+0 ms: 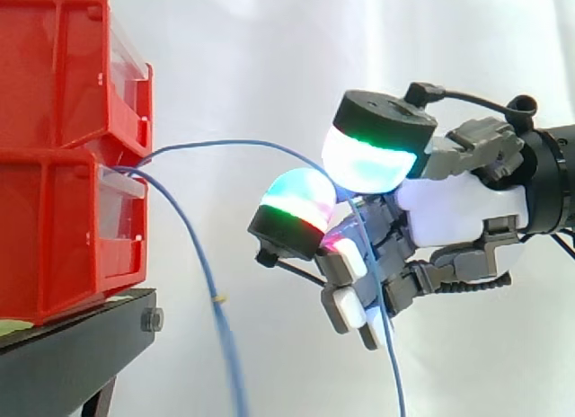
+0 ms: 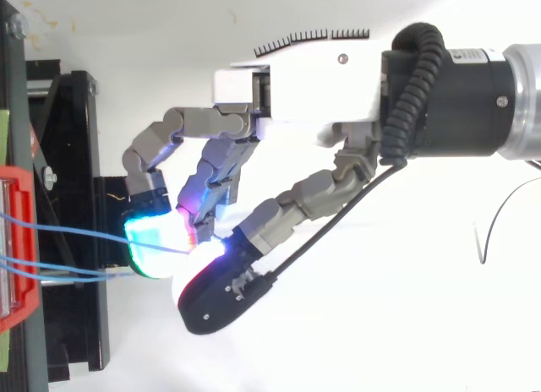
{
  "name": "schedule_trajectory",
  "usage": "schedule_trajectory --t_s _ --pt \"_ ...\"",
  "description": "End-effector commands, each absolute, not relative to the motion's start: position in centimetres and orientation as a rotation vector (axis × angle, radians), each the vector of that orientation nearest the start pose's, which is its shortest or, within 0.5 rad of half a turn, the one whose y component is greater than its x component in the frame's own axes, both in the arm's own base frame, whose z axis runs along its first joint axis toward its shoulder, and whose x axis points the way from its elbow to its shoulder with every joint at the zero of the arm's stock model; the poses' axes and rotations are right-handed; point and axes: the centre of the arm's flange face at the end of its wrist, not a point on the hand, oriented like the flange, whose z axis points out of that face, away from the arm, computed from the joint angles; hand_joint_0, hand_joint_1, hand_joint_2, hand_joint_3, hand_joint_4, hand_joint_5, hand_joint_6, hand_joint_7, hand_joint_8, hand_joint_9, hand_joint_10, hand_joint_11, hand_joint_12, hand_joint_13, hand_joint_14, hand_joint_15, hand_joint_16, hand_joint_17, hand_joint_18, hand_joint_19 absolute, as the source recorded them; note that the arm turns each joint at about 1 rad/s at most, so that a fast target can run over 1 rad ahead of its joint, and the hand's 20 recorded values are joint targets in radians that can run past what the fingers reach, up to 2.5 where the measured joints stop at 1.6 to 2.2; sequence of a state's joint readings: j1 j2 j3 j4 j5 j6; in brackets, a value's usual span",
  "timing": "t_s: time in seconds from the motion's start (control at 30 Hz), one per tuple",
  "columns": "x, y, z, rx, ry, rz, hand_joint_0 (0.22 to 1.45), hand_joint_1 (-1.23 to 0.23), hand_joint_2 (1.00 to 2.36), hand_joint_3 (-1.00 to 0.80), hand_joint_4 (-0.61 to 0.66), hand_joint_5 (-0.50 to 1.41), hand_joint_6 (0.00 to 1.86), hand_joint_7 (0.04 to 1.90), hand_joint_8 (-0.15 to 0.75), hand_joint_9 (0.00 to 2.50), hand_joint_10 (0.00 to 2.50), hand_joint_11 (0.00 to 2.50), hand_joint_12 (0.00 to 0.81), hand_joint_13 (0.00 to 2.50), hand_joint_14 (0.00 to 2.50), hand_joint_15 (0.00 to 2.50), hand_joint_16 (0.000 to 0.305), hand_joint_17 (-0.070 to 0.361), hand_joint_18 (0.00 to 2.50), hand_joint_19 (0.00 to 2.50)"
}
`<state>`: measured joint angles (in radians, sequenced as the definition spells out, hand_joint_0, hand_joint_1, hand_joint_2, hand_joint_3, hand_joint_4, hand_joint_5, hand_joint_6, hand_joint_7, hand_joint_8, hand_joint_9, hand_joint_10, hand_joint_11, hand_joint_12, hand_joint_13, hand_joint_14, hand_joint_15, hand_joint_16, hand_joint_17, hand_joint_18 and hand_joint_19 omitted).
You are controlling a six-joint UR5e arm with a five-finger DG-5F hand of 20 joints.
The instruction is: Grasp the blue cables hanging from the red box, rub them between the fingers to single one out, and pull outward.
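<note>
Bright diffuse light, white curtain (image 1: 269,57) glaring, shadows faint

The bins (image 1: 54,156) are cut by the left edge, and the cables (image 1: 216,302) run off the bottom. In the top view their far ends vanish under the glowing pads (image 2: 156,240).

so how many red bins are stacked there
2. The upper red bin sits on the lower red bin, which stands on the black stand. Both run past the left edge, so more may be hidden. The robot hand pinches a blue cable.
</note>
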<state>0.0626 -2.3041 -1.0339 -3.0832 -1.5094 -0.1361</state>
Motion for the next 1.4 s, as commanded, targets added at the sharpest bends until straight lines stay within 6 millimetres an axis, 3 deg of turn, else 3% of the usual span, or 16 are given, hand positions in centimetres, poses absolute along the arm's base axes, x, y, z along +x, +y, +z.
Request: schedule_trajectory --t_s 0.0,0.27,0.43,0.7,0.9,1.37 --pt "76.11 -9.19 28.93 1.196 1.380 1.041 0.56 -0.75 1.00 -0.50 0.24 -0.15 0.85 1.15 0.266 0.93 0.01 0.77 0.366 0.91 0.02 0.64 0.043 0.098 0.80 0.74" --pt "76.11 -9.18 28.93 1.195 1.382 1.042 0.53 -0.58 1.00 -0.50 0.21 -0.14 0.82 1.11 0.270 0.97 0.01 0.74 0.370 0.93 0.02 0.64 0.045 0.101 0.80 0.76" --pt "76.10 -9.29 28.93 1.196 1.380 1.041 0.52 -0.56 1.00 -0.50 0.20 -0.13 0.79 1.14 0.277 0.97 0.01 0.74 0.378 0.94 0.02 0.65 0.046 0.103 0.80 0.77" --pt "76.10 -9.29 28.93 1.197 1.380 1.042 0.55 -0.55 1.00 -0.50 0.20 -0.13 0.79 1.14 0.270 0.97 0.01 0.73 0.372 0.93 0.02 0.65 0.044 0.099 0.79 0.78" --pt "76.10 -9.29 28.93 1.197 1.380 1.042 0.59 -0.59 1.01 -0.34 0.19 -0.13 0.79 1.23 0.271 0.98 0.01 0.76 0.369 0.93 0.02 0.66 0.043 0.097 0.78 0.78" --pt "75.97 -9.63 29.57 1.194 1.371 1.044 0.59 -0.69 1.02 -0.15 0.16 -0.15 0.86 1.17 0.289 0.97 0.01 0.75 0.390 0.95 0.02 0.64 0.049 0.109 0.84 0.73"
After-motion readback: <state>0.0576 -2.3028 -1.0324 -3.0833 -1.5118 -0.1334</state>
